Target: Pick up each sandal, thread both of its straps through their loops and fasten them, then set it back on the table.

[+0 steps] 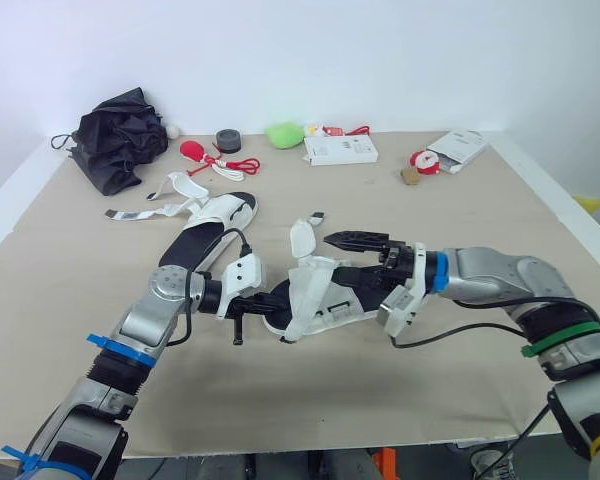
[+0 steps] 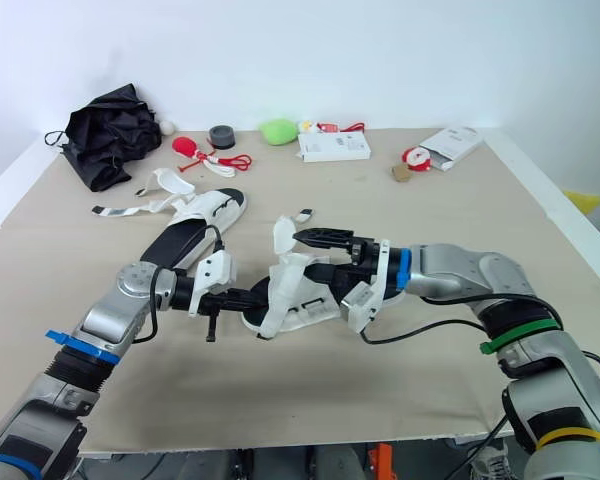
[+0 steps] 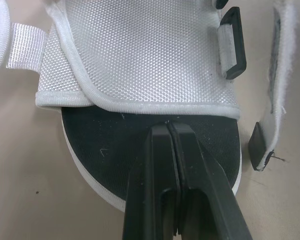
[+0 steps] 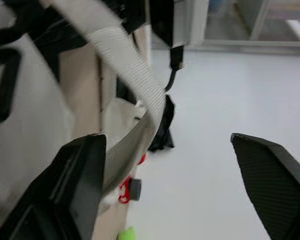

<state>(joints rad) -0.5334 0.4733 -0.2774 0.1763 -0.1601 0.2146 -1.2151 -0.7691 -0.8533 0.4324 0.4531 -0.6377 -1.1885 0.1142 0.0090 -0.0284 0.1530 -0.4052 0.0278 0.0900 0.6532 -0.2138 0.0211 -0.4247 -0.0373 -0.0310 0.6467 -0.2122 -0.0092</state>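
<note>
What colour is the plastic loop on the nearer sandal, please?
Black; the loop shows best in the left wrist view.

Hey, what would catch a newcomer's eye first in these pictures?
Mid-table, both grippers meet at a white sandal with a black footbed: the left gripper is shut at one end of its sole, the right gripper gapes open by a raised strap. A second sandal lies behind it to the robot's left, straps loose, and a black crumpled bundle sits at the far left corner.
</note>
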